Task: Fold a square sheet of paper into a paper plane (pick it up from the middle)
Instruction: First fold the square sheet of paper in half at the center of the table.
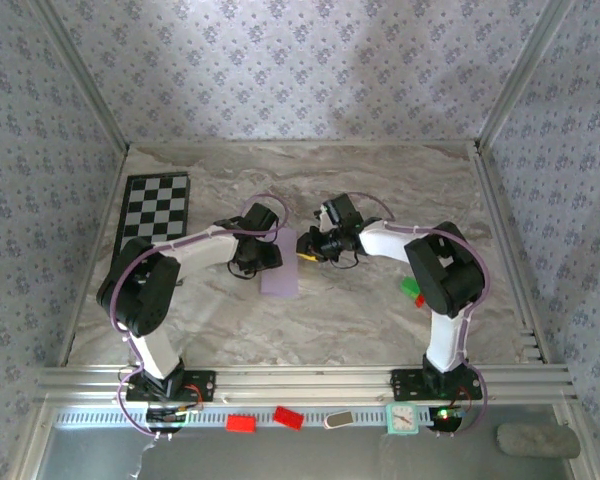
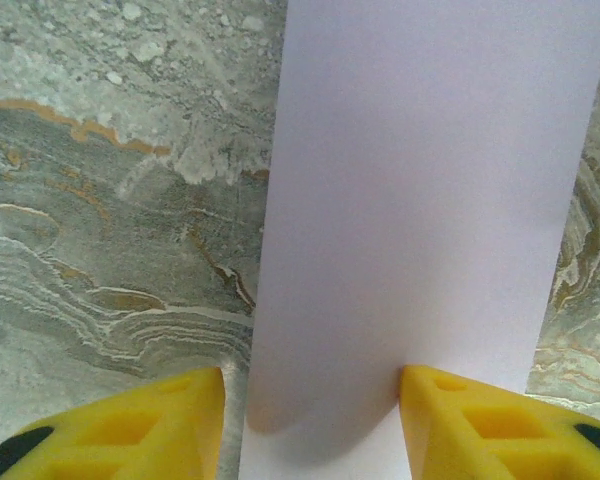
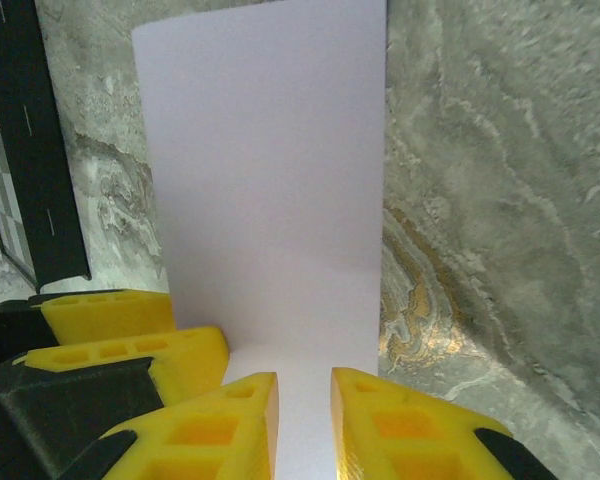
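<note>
The square sheet of paper [image 1: 280, 272] lies on the marble table, folded into a narrow pale lilac rectangle. In the left wrist view the paper [image 2: 420, 200] runs away from my left gripper [image 2: 310, 385]. That gripper is open: one yellow finger is on the bare table left of the sheet and the other rests on it. My right gripper [image 3: 302, 380] is at the middle of the paper [image 3: 270, 180], which bends up at a crease there. Its jaws stand a narrow gap apart with the lilac paper showing in the gap. From above, the left gripper [image 1: 252, 255] and right gripper [image 1: 310, 247] face each other across the sheet's middle.
A black-and-white checkerboard [image 1: 155, 205] lies at the back left. A small green and red block [image 1: 412, 290] sits by the right arm. Two red blocks [image 1: 242, 422], a small clock [image 1: 402, 418] and a grey roll [image 1: 530, 438] are on the front rail.
</note>
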Controlling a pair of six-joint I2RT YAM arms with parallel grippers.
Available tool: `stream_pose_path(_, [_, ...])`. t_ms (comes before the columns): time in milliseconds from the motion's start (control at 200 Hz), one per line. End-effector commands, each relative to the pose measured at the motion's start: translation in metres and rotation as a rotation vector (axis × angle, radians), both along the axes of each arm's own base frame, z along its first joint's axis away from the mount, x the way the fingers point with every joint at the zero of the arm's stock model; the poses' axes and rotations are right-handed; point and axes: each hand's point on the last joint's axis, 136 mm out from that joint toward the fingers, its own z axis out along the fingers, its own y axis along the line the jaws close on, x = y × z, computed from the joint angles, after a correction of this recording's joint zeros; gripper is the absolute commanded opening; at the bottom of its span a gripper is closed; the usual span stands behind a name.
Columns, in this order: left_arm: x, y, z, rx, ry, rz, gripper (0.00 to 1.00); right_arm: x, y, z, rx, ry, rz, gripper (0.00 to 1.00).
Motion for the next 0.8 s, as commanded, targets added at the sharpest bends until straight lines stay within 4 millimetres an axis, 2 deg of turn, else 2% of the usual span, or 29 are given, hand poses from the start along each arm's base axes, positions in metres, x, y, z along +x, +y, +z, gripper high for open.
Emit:
stream_pose_path(0, [0.003, 0.005, 0.009, 0.016, -0.017, 0.007, 0.46, 0.001, -0.009, 0.006, -0.033, -0.019, -0.008, 0.23])
stream_pose_path(200, [0.003, 0.006, 0.007, 0.021, -0.014, 0.001, 0.37, 0.003, -0.014, 0.004, -0.050, -0.024, -0.027, 0.23])
stream_pose_path(415, [0.003, 0.007, 0.003, 0.031, -0.007, -0.001, 0.33, 0.005, -0.021, 0.007, -0.062, -0.035, -0.054, 0.23])
stream_pose_path(590, [0.002, 0.012, 0.000, 0.048, -0.003, 0.015, 0.32, 0.008, -0.032, 0.014, -0.071, -0.061, -0.079, 0.23])
stream_pose_path(795, [-0.002, 0.020, -0.008, 0.076, 0.023, 0.069, 0.37, 0.012, -0.039, 0.015, -0.064, -0.067, -0.092, 0.23])
